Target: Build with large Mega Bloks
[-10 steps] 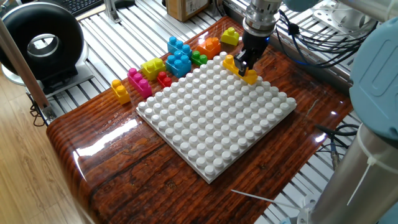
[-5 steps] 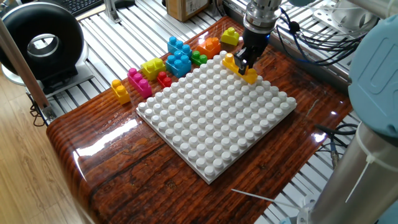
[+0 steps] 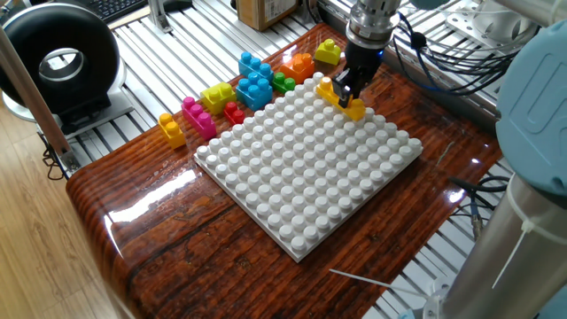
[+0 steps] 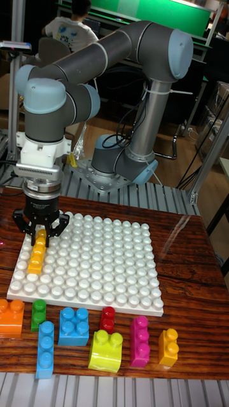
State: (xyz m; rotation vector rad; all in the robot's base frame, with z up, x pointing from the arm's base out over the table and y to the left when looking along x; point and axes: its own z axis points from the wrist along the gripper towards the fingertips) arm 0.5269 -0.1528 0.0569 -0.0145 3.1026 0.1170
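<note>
The gripper [image 4: 40, 236] stands over the far edge of the white baseplate [image 3: 310, 168], its fingers closed narrowly around a long yellow-orange brick [image 4: 37, 253] that sits one row in from the plate's edge. That looks like the only brick on the plate, so the build has barely begun. Left on the bench [image 3: 177, 239] beside the plate are the blue bricks [image 3: 255, 81], pink brick [image 3: 198, 117], lime yellow brick [image 3: 217, 95], red brick [image 4: 107, 320], green brick [image 3: 283, 83] and orange brick [image 3: 299, 66]
</note>
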